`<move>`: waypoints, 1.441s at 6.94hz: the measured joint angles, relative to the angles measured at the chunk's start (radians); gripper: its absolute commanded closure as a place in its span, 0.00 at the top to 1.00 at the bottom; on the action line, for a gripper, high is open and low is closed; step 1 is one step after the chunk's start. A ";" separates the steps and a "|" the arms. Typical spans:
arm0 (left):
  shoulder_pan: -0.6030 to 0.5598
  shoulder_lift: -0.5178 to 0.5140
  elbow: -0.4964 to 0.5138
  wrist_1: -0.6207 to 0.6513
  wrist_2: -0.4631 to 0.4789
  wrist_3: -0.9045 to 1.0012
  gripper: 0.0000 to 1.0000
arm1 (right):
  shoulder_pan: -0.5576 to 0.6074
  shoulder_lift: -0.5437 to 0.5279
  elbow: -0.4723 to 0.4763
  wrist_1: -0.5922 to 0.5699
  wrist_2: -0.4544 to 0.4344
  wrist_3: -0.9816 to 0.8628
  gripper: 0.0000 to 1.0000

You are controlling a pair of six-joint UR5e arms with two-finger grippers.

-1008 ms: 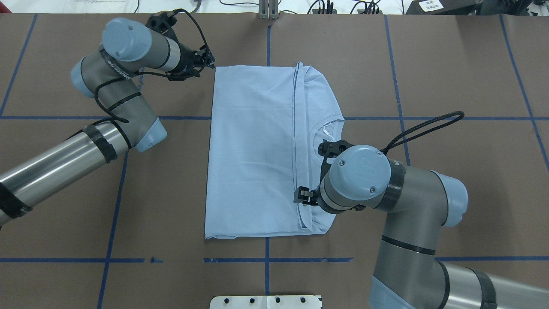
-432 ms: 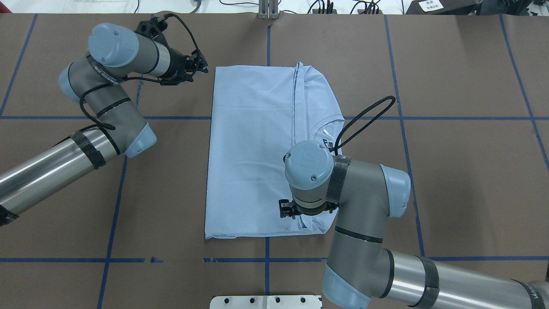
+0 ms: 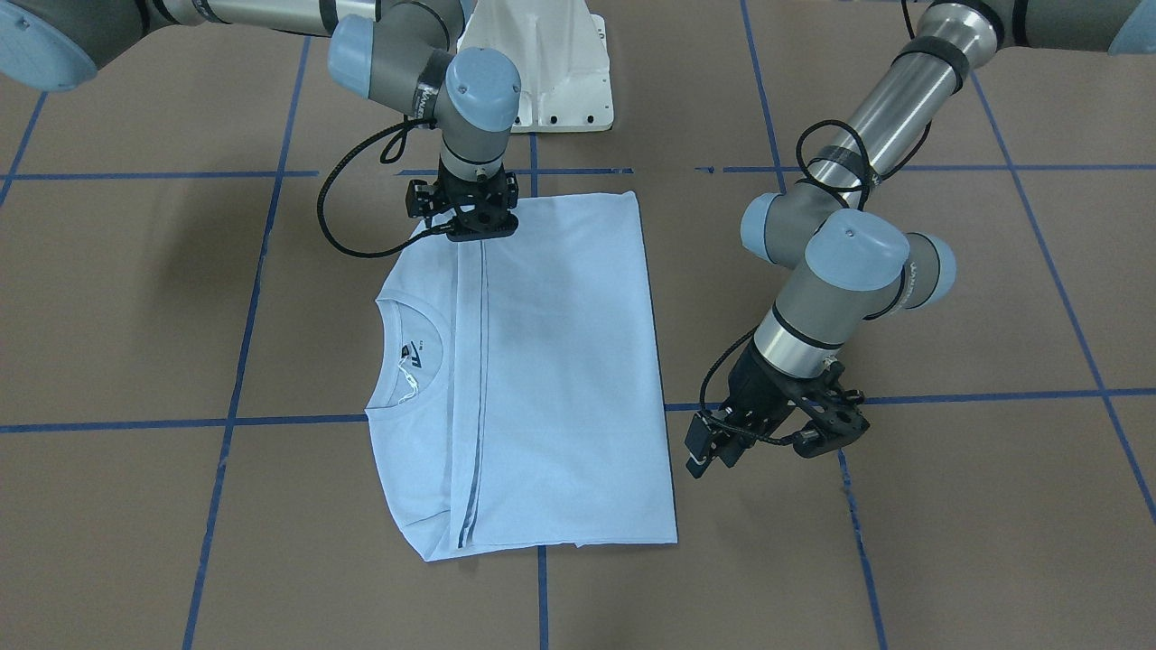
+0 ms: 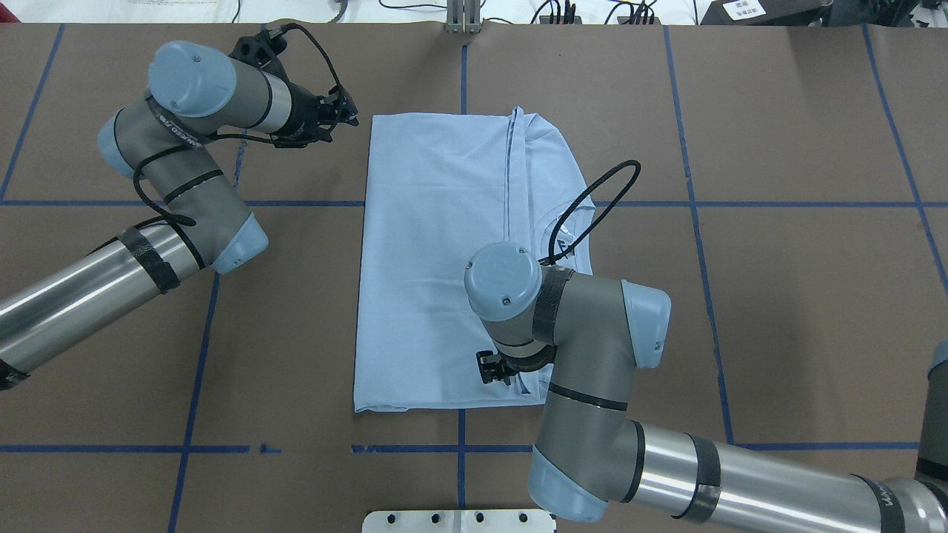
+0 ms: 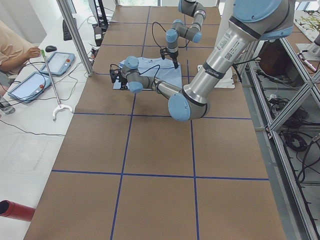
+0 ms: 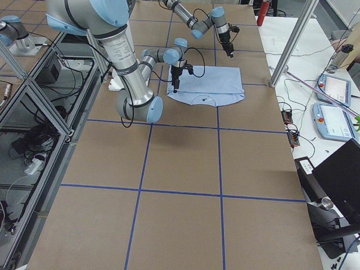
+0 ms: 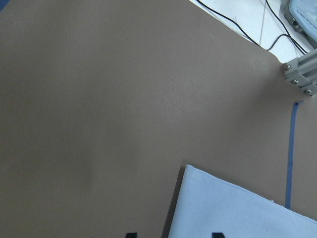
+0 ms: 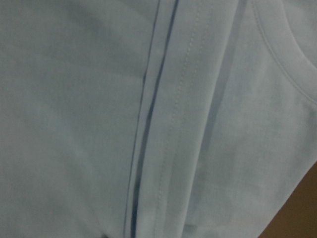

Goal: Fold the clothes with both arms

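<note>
The shirt (image 3: 560, 361) fold is right under our right hand (image 3: 480, 227), probably for a grab; grip unclear. Our left hand (image 4: 342, 115) hangs spread, shirt corner just beside.

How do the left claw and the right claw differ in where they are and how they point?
The left claw hangs off the shirt, beside its far corner; the right claw is over the shirt's folded hem. The left claw is tilted; the right claw points straight down. Both are black.

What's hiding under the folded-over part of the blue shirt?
More T-shirt: its collar and dark printed label peek out beside the flap. Everything else beneath the flap is covered.
</note>
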 measured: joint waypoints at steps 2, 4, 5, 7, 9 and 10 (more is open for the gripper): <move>0.000 0.001 -0.001 0.000 0.000 -0.001 0.60 | 0.003 -0.009 0.001 -0.046 0.002 -0.052 0.99; 0.000 0.007 -0.008 0.000 -0.009 -0.001 0.60 | 0.032 -0.103 0.090 -0.111 0.000 -0.140 0.99; 0.000 0.012 -0.016 0.000 -0.012 -0.001 0.60 | 0.051 -0.179 0.160 -0.122 -0.004 -0.184 1.00; -0.001 0.017 -0.035 0.001 -0.014 -0.002 0.60 | 0.065 -0.223 0.222 -0.157 -0.010 -0.219 1.00; -0.001 0.065 -0.109 0.002 -0.026 -0.003 0.61 | 0.088 -0.148 0.190 -0.169 -0.013 -0.198 1.00; -0.001 0.088 -0.149 0.002 -0.038 -0.004 0.61 | 0.094 -0.119 0.172 -0.135 -0.013 -0.115 1.00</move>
